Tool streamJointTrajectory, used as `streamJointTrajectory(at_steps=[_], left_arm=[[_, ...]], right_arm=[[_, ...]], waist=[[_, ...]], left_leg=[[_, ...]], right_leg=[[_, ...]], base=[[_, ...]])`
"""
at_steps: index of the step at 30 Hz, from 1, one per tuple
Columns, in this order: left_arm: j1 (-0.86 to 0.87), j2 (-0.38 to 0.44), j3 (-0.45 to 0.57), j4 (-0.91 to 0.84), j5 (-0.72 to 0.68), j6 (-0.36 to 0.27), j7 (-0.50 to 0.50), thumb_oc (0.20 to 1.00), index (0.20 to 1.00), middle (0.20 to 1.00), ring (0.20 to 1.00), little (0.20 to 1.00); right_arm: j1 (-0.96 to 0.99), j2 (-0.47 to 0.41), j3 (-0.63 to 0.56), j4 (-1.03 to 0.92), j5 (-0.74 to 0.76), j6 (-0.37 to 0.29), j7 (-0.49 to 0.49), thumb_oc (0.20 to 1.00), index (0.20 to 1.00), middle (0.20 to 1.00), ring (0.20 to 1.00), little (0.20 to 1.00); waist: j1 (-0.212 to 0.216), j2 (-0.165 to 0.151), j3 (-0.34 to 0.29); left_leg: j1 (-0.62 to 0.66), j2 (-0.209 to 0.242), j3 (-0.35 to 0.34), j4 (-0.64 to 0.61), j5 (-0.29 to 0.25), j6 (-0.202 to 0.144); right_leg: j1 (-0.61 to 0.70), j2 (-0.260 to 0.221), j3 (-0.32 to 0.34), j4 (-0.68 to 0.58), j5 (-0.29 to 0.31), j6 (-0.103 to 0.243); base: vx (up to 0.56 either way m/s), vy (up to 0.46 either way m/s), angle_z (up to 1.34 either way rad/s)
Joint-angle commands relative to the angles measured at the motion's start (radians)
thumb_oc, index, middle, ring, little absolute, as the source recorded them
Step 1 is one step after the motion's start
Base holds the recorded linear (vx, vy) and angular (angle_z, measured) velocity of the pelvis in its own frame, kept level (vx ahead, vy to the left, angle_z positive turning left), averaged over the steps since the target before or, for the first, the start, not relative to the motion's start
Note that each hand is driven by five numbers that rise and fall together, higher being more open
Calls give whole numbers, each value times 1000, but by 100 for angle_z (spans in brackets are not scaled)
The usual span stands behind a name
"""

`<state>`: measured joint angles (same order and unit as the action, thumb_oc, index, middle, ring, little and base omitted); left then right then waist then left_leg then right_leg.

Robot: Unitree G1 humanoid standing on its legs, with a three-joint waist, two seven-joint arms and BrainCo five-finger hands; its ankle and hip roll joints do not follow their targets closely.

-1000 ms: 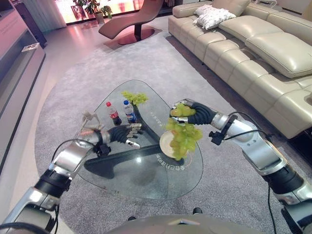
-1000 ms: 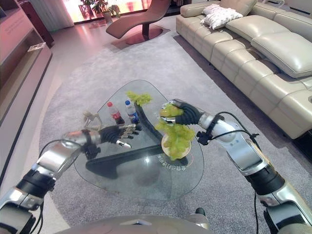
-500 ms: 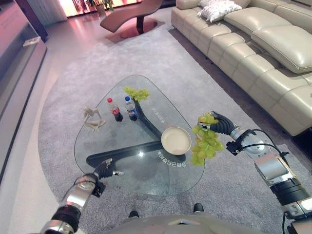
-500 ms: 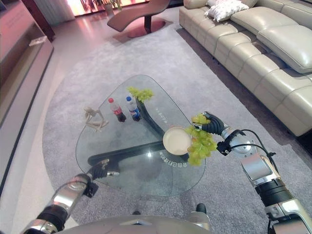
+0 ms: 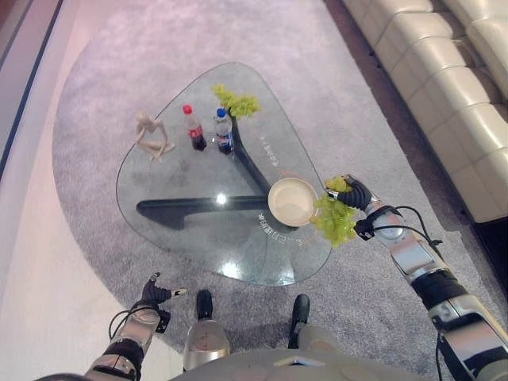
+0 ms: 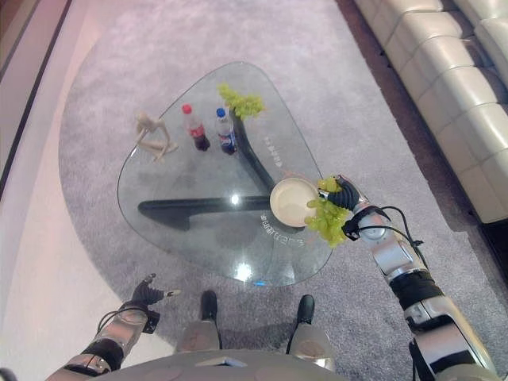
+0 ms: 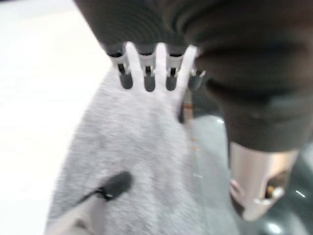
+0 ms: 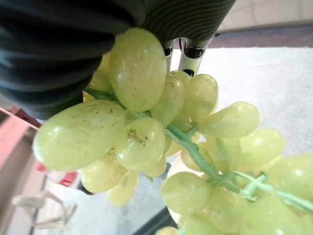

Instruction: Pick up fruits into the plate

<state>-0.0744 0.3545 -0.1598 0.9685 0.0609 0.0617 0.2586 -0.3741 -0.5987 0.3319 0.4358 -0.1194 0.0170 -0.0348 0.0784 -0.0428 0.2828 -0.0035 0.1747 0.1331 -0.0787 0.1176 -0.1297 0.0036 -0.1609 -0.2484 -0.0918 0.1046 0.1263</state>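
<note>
while the right hand (image 5: 355, 193) clamps the grapes (image 5: 336, 220) by their top, just right of the plate (image 5: 290, 200), the soft bunch probably sways; left hand (image 5: 154, 294) hangs low, fingers relaxed.

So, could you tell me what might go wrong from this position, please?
The right hand holds the grape bunch beside the plate, at the glass table's edge: released here, the grapes could miss the plate and drop onto the rug. The bunch dangles loosely, so single grapes may shake off.

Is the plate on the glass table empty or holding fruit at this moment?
Empty. The plate shows a bare cream inside; the green grapes hang beside its rim from the right hand, not in it.
</note>
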Motion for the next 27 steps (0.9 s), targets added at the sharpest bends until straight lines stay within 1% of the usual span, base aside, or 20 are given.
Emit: streamJointTrajectory(at_steps=[1,3,5,9,11,14,17,20,23,25,27], left_arm=[[-45,36,-14,61,15,-27,50,1000,1000,1000,1000,1000],[-49,44,-15,56,-7,-34,70,1000,1000,1000,1000,1000],[-59,52,-12,64,-21,-44,67,1000,1000,1000,1000,1000],[-57,60,-21,51,-31,-70,54,1000,1000,1000,1000,1000],[-50,62,-29,39,-49,-75,56,1000,1000,1000,1000,1000],[-49,65,-33,41,-46,-85,59,1000,1000,1000,1000,1000],[-51,74,-41,36,-41,-85,65,1000,1000,1000,1000,1000],[-47,80,-52,29,-55,-91,72,1000,1000,1000,1000,1000],[-45,82,-61,17,-58,-91,78,1000,1000,1000,1000,1000],[-35,83,-75,-1,-66,-94,76,1000,1000,1000,1000,1000],[-30,81,-85,-9,-63,-95,76,1000,1000,1000,1000,1000]], right_arm=[[-134,-15,16,12,17,-47,-87,200,200,200,200,200],[-166,-31,24,42,17,-37,-115,200,200,200,200,200],[-186,-39,29,67,18,-34,-144,200,200,200,200,200],[-228,-60,25,120,29,-40,-182,200,200,200,200,200],[-256,-78,22,141,23,-49,-200,200,200,200,200,200],[-283,-94,25,152,16,-54,-220,200,200,200,200,200],[-335,-115,33,161,22,-34,-253,200,200,200,200,200],[-378,-132,42,198,34,-23,-277,200,200,200,200,200],[-405,-148,52,222,35,-18,-280,200,200,200,200,200],[-440,-167,61,257,38,-13,-289,200,200,200,200,200],[-458,-173,65,277,38,-11,-294,200,200,200,200,200]], waist=[[11,-2,39],[23,14,74],[30,22,100],[44,38,143],[53,54,172],[59,64,198],[68,72,233],[75,79,237],[79,86,237],[88,98,237],[94,106,237]], left_leg=[[-62,-57,-36,64,-98,49],[-97,-71,-51,83,-98,53],[-125,-82,-63,99,-100,57],[-164,-98,-73,126,-103,59],[-187,-110,-83,138,-101,61],[-211,-122,-89,151,-99,63],[-254,-138,-97,182,-98,68],[-320,-151,-101,215,-99,73],[-358,-159,-102,234,-101,77],[-406,-170,-102,264,-108,82],[-432,-177,-103,281,-110,85]], right_leg=[[-17,2,-8,104,-100,-16],[-44,-1,-10,122,-103,-22],[-67,-2,-12,139,-107,-26],[-96,-3,-21,160,-110,-30],[-114,-5,-26,171,-110,-32],[-135,-7,-30,185,-111,-33],[-179,-8,-36,218,-113,-36],[-249,-8,-42,257,-118,-37],[-293,-10,-48,283,-122,-38],[-348,-17,-54,324,-131,-39],[-376,-23,-58,345,-134,-40]], base=[[-48,20,13],[-92,28,12],[-60,11,14],[-36,-7,17],[-22,7,4],[-22,5,10],[-15,-19,12],[-4,-5,5],[1,4,1],[6,9,5],[9,12,7]])
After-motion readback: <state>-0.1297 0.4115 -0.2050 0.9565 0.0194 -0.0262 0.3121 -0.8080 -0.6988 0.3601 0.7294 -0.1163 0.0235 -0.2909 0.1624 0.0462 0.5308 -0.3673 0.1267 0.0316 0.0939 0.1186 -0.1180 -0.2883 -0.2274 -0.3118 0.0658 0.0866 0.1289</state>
